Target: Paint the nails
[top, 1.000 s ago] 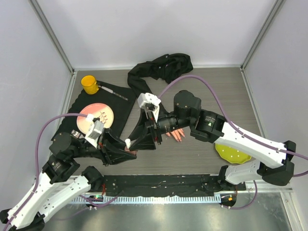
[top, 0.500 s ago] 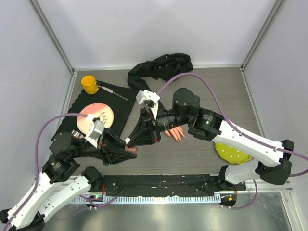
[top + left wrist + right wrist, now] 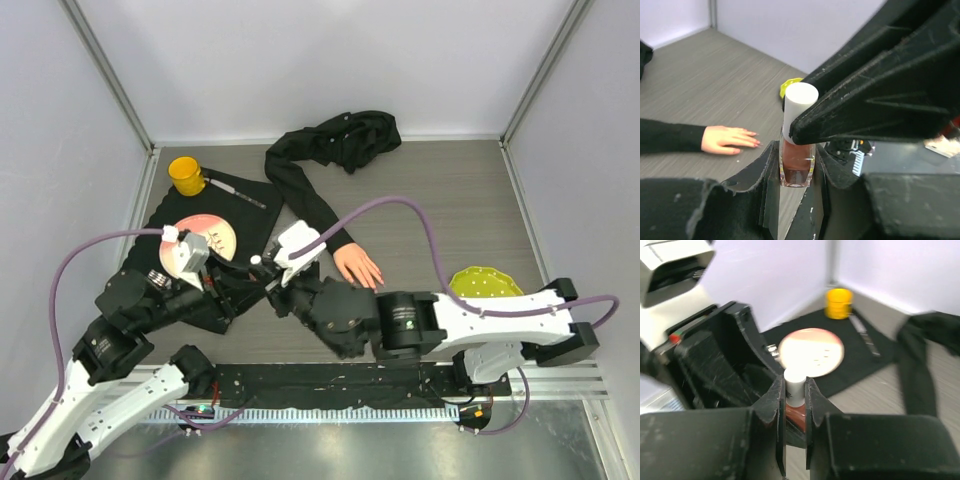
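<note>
The mannequin hand (image 3: 357,264) lay flat on the counter (image 3: 430,195). Its tiny pinkish-red nails (image 3: 757,143) tipped fingers that fanned away from the black sleeve (image 3: 298,188) and toward the arm bases. Left of the hand, well apart from it, the polish bottle (image 3: 797,161) stood upright between both arms. The left jaws pinched its dark red glass body from either side, and the right jaws were closed on its white cap (image 3: 794,386) from either side. The bottle was held up in the air, clear of the black mat (image 3: 255,215). Farther left of the hand a pink plate (image 3: 218,238) sat on that mat, with a yellow cup (image 3: 186,173) and a thin pen-like tool (image 3: 236,191) beyond it. To the hand's right sat a yellow-green dotted dish (image 3: 484,282). Behind the hand, the sleeve ran back to a crumpled heap.
</note>
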Robot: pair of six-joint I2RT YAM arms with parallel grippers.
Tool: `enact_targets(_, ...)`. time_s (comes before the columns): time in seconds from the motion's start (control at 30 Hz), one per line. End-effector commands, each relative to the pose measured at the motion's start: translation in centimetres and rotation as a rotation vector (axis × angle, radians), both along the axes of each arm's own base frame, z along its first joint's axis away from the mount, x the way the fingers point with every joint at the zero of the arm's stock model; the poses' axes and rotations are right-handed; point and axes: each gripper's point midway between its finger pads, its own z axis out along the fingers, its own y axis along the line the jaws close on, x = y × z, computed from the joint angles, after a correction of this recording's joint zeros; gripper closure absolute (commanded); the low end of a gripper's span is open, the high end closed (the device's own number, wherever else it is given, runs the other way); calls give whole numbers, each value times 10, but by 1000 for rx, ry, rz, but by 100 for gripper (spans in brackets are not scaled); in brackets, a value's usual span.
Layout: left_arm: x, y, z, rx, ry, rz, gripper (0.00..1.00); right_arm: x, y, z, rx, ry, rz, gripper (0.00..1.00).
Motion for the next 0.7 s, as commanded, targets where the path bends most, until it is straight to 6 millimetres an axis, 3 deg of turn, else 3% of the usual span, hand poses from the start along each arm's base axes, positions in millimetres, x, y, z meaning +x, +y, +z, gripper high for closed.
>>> enact_targets(0.0, 50, 3, 27, -63, -56, 210, 100, -1, -5, -39, -114, -21, -216, 99)
enact_targets(0.13, 40, 5, 22, -74, -54, 179, 100, -1, -2, -37, -113, -15, -162, 95)
enact_targets(0.27, 32, 8, 13, -72, -48, 159, 100, -5, -3, -34, -113, -9, -73, 61)
enact_targets(0.37, 27, 8, 3, -47, -30, 141, 100, -7, -12, -27, -122, -23, -13, 42)
enact_targets(0.47, 21, 6, -8, -15, -4, 106, 100, -14, -18, -22, -131, -22, 83, 31)
enact_targets(0.6, 1, -2, -17, 4, 31, -9, 100, -22, -21, -24, -96, 48, 340, 21)
enact_targets(0.67, -15, -6, -15, -10, 38, -95, 100, -23, -32, -12, -34, 87, 441, 20)
